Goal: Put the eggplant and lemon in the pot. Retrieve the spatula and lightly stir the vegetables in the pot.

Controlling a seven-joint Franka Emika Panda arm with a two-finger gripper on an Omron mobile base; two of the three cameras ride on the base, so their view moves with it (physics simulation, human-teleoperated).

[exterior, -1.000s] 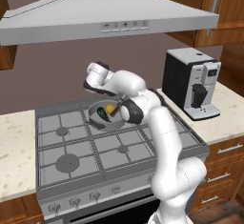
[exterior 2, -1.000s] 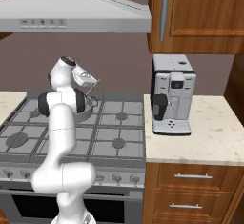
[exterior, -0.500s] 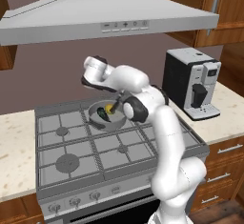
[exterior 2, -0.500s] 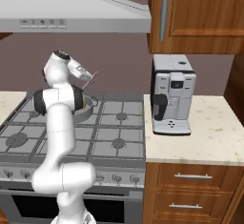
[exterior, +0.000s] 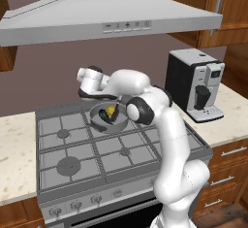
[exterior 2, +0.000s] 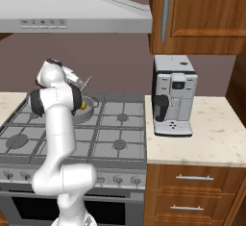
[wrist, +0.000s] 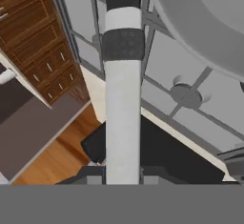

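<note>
Hand (wrist: 122, 168) grips spatula (wrist: 123, 99) (lemon (exterior: 111, 110) in pot (exterior: 99, 124))

The stove (exterior: 72, 149) is grey and has dark metal grates over its round burners. The pot (exterior: 107, 122) sits on a back burner, near the wall. It is round, grey and low. Inside it lie the yellow lemon (exterior: 111, 110) and the dark eggplant (exterior: 103, 115), close together. On each side of the stove is a pale speckled surface (exterior 2: 202, 138). A coffee machine (exterior 2: 174, 101) stands on the right part of it, just beside the stove. Its body is black and silver.
</note>
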